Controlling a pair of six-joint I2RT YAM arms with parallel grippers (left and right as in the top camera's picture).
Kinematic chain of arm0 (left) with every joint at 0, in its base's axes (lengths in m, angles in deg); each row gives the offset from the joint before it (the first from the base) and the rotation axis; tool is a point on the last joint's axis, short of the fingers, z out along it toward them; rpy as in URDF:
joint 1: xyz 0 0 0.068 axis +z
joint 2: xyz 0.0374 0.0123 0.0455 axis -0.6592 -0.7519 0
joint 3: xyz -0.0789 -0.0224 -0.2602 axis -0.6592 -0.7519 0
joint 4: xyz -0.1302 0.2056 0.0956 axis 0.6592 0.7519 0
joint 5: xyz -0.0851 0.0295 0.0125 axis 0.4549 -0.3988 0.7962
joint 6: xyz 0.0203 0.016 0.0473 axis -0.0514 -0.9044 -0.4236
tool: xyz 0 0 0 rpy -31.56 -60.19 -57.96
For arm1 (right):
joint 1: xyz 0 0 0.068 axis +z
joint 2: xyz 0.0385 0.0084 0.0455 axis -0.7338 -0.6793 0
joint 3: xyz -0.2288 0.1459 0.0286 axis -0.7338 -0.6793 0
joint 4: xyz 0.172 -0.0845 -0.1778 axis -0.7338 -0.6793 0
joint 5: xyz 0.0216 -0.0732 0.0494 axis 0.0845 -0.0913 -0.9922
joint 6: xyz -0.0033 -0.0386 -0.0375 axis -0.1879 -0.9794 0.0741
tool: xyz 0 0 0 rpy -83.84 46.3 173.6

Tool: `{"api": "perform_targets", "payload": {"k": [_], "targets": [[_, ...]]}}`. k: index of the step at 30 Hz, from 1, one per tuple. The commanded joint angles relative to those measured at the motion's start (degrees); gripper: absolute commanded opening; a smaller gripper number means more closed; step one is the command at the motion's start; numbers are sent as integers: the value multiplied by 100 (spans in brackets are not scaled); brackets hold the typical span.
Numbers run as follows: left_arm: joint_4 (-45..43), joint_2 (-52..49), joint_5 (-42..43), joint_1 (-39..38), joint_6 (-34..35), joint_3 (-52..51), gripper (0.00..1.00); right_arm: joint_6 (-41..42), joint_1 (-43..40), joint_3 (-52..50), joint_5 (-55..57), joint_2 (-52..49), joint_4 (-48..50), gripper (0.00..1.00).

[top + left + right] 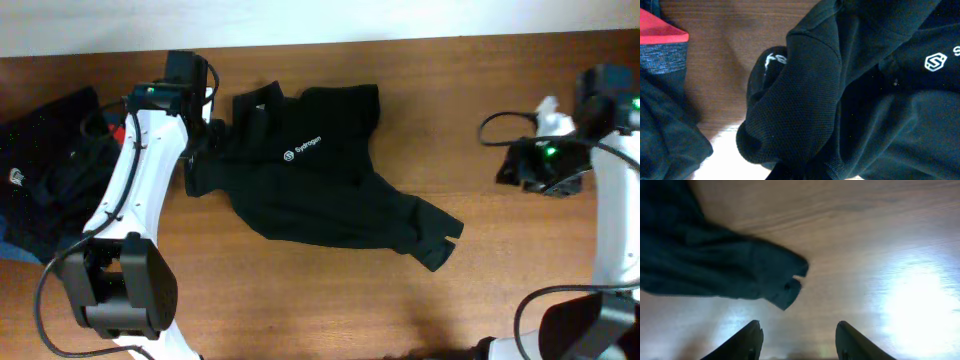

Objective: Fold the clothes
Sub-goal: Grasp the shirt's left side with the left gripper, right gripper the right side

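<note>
The shirt (320, 190) lies rumpled on the counter (420, 90), logo up; the left gripper (205, 135) has its jaws closed on the sleeve at the shirt's left edge; the right gripper (799, 342) hovers over the counter, jaws open, apart from the hem.

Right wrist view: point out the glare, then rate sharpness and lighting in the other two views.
Right wrist: a white glare patch washes out the table at right; the shirt looks soft. Left wrist: glare low left, logo crisp, folds lost in black. Overhead: even light, no glare.
</note>
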Motion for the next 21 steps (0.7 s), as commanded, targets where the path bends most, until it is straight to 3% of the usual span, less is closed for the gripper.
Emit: {"api": "perform_targets", "payload": {"k": [1,8,9,13,21], "targets": [[15,-37,-42,2,74,-11,0,-269,562,-697,-221,11,306,53],[44,-37,-42,2,74,-11,0,-286,1585,-2522,-199,-13,2787,52],[42,-37,-39,2,74,-11,0,-284,1746,-2837,-201,-59,3220,46],[42,-37,-39,2,74,-11,0,-264,2081,-3132,-236,-382,3440,20],[42,-37,-42,2,74,-11,0,-33,2337,-3132,-90,-1270,3482,17]]}}
